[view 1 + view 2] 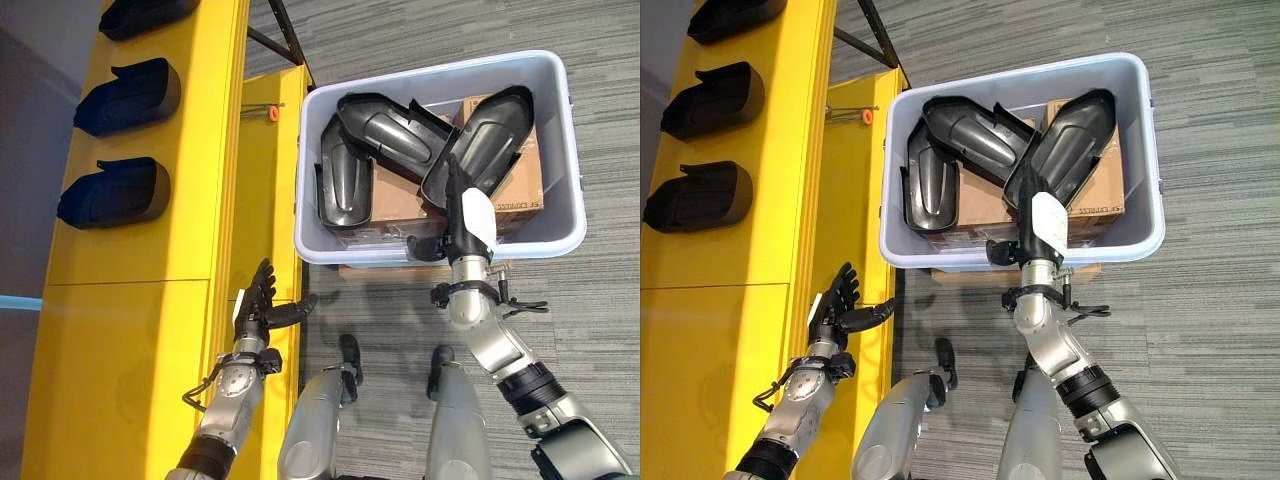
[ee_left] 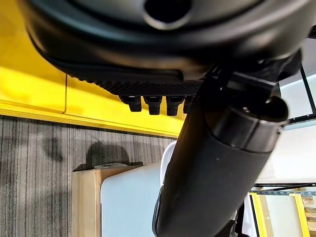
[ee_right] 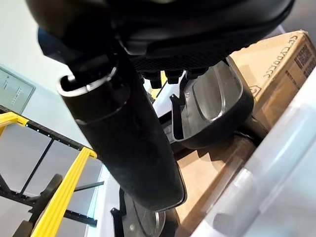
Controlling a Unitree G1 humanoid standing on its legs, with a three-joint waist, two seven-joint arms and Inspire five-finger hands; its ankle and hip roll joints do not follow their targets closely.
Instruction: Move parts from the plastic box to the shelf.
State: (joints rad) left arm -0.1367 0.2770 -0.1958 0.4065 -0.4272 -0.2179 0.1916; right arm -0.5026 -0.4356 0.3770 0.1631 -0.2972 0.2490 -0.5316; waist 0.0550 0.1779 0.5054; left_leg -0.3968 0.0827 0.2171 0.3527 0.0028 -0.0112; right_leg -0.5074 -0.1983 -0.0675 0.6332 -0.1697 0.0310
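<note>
With our right hand (image 1: 468, 222) reaching over the plastic box's (image 1: 560, 120) near wall, fingers hidden so we cannot tell its grip, the part (image 1: 487, 140) against the right wall looks stiff, light, best taken by its thin rim.

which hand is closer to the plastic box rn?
Right. The right hand reaches over the box's near rim, at a black part inside. The left hand hangs open beside the yellow shelf, short of the box.

Three black parts (image 1: 400, 135) in the plastic box (image 1: 560, 130), three more (image 1: 115, 192) on the yellow shelf (image 1: 200, 200).
</note>
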